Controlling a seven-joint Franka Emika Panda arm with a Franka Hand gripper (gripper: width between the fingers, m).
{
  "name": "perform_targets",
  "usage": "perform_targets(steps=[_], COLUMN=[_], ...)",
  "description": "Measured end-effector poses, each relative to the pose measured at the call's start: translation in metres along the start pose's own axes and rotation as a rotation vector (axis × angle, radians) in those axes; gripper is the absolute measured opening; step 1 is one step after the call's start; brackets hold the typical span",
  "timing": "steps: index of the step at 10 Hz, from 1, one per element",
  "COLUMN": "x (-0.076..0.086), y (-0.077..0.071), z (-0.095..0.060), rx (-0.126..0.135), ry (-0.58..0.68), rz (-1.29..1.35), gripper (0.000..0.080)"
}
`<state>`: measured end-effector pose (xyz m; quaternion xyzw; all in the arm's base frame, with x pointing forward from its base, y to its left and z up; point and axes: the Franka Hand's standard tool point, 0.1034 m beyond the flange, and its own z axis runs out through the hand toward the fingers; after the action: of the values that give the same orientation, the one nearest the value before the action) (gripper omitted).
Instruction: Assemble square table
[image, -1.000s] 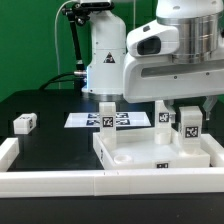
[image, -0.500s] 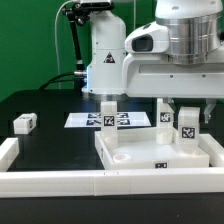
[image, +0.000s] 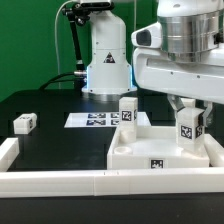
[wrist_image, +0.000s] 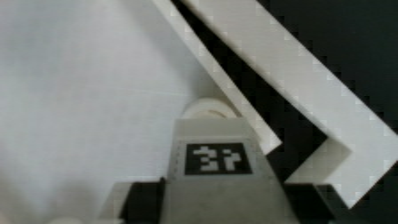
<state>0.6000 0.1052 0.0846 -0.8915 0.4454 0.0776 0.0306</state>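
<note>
Clasping one leg (image: 187, 130), pincer (image: 187, 118) hangs above tabletop (image: 140, 152).

This is a robotics lab bench. A white robot arm (image: 107, 60) with trailing cables (image: 72, 45) stands at the far side of a black table (image: 60, 150), before a plain green backdrop (image: 30, 40). White bars (image: 60, 182) fence the near edge. Printed tags mark the marker board (image: 92, 120) and the white tray.
</note>
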Motion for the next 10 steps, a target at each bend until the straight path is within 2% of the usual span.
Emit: perform_targets(steps=[7,9,10], x=[-0.0098,-0.0103,-0.0098], y=[-0.0061,-0.0062,-0.0057], z=[0.0017,0.0022,0.003], rx=[0.001,0.001,0.001], ry=[0.001,0.001,0.002], rz=[0.539,0.554,0.527], gripper=[0.0291,0.0291,0.0454])
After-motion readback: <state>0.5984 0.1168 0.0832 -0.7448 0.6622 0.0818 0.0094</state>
